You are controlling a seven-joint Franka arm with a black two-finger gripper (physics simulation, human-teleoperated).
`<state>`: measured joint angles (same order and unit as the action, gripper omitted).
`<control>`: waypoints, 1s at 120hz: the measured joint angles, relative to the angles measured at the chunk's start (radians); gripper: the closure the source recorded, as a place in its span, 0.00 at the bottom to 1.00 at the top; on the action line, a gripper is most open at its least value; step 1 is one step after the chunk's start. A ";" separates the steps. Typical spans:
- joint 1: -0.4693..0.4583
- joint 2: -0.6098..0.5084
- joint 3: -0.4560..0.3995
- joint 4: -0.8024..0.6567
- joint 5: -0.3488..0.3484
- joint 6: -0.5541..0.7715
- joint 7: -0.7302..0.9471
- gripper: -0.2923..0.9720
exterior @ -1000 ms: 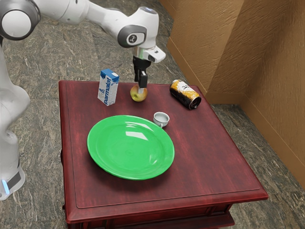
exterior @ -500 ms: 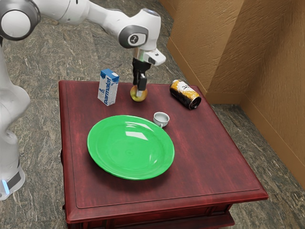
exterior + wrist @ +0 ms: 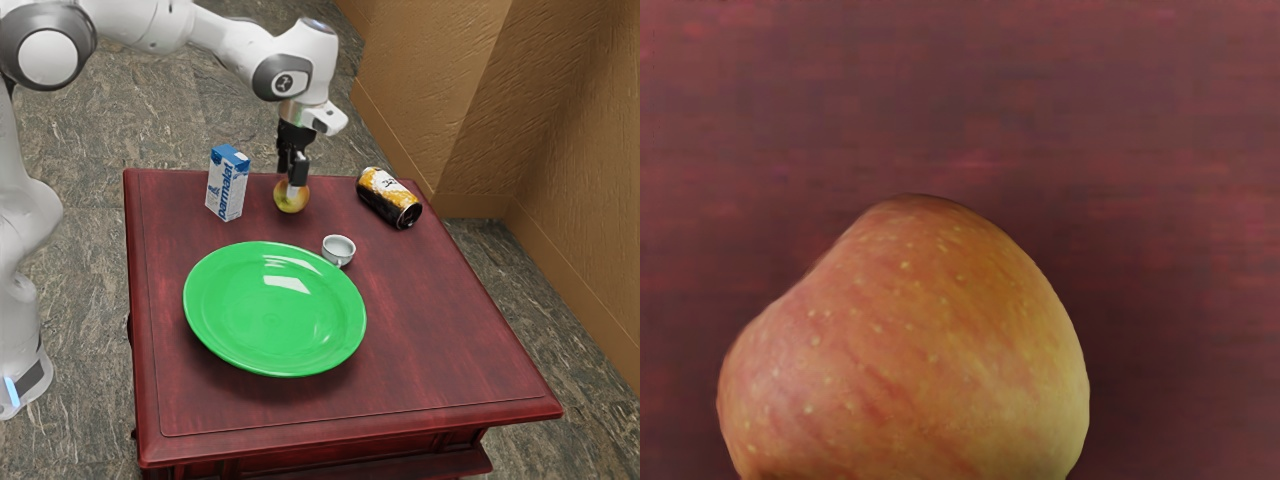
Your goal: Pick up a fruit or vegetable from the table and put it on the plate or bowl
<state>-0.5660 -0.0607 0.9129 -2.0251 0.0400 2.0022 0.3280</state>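
Dark red wooden table (image 3: 450, 330) on a grey stone floor (image 3: 120, 120) beside tan walls (image 3: 480, 90); beyond the green plate (image 3: 274, 308), the gripper (image 3: 294, 184) hovers over a near-round apple (image 3: 291, 200), its axis direction indiscernible.

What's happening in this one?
The arm's end effector sits right over the apple at the back of the table, between the milk carton and the tipped can. The apple is not yet on the green plate, which lies nearer the front, a small cup beside its rim.
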 joint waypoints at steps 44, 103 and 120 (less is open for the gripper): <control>-0.004 0.023 0.003 -0.018 -0.006 0.079 -0.008 0.25; 0.023 0.055 0.005 -0.045 -0.025 0.117 -0.014 0.25; 0.032 0.065 0.004 -0.045 -0.032 0.130 -0.015 0.25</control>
<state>-0.5338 0.0039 0.9173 -2.0704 0.0075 2.1317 0.3132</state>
